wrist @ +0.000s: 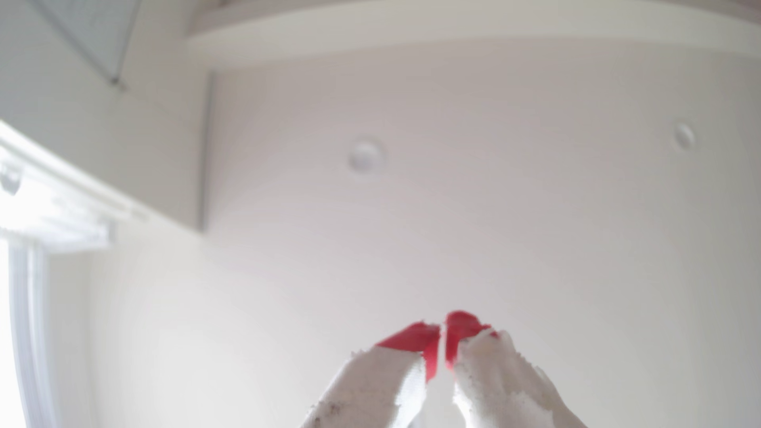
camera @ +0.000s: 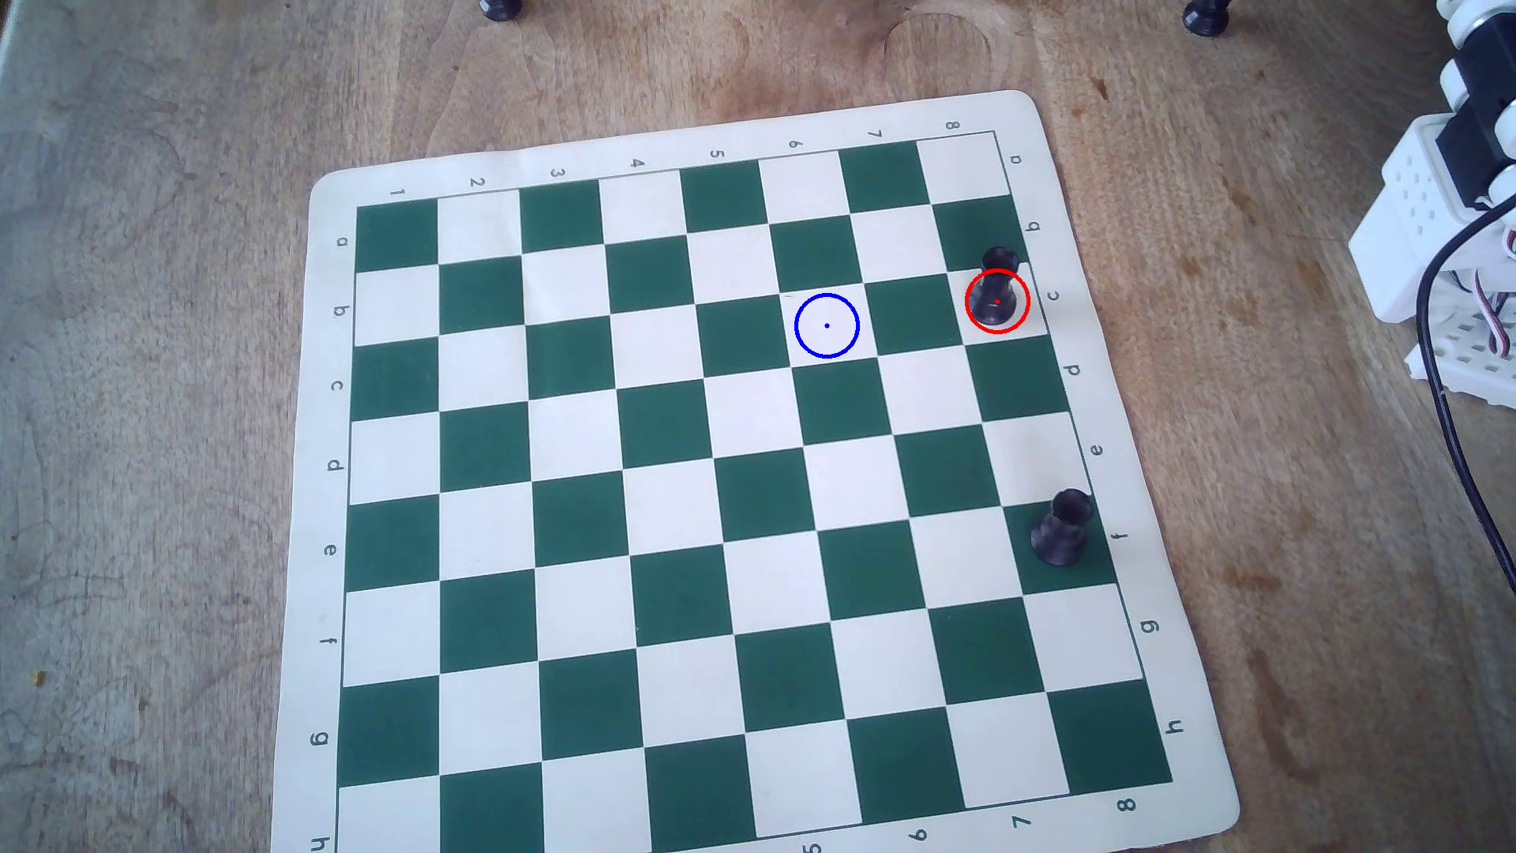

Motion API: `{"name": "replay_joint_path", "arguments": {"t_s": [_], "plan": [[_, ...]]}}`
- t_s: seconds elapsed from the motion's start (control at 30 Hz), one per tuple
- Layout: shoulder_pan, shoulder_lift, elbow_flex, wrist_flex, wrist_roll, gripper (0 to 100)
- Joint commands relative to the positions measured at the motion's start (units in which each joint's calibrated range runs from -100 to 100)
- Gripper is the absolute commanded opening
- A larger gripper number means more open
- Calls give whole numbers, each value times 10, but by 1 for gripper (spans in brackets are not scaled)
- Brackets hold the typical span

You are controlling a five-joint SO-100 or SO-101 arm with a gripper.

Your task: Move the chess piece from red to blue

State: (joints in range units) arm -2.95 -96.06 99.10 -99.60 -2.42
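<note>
Chessboard (camera: 742,492), a green-and-cream roll-up mat, lies slightly rotated on a worn wooden table (camera: 148,410) and fills most of the overhead view. Going left to right across that view: the left half of the board is bare squares; right of centre, at about one o'clock from the board's middle, the blue circle (camera: 827,295) is drawn over a cream square with nothing standing inside it. Two squares on, at three o'clock from blue, the red circle (camera: 967,312) rings the base of the chess piece (camera: 996,287), a small black pawn standing upright on a cream square in the board's right-hand column, its knob head leaning toward twelve o'clock past the ring because of the camera angle. At about five o'clock from the pawn, three squares down the same column, a larger black rook (camera: 1063,529) stands on a green square. The arm's white base (camera: 1444,221) with black cables sits off the board at the far right edge.

In the wrist view the camera points up at a pale ceiling; the gripper (wrist: 444,329) enters at six o'clock, its white fingers (wrist: 370,387) tipped with red tape, the tips nearly touching with only a thin slit between them and nothing held.
</note>
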Motion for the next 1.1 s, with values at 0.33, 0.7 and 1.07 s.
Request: {"name": "replay_joint_path", "arguments": {"t_s": [0.33,0.7,1.07], "plan": [[7,3,9,234,63,14],[91,3,-35,695,48,34],[139,21,-409,1422,-56,33]]}}
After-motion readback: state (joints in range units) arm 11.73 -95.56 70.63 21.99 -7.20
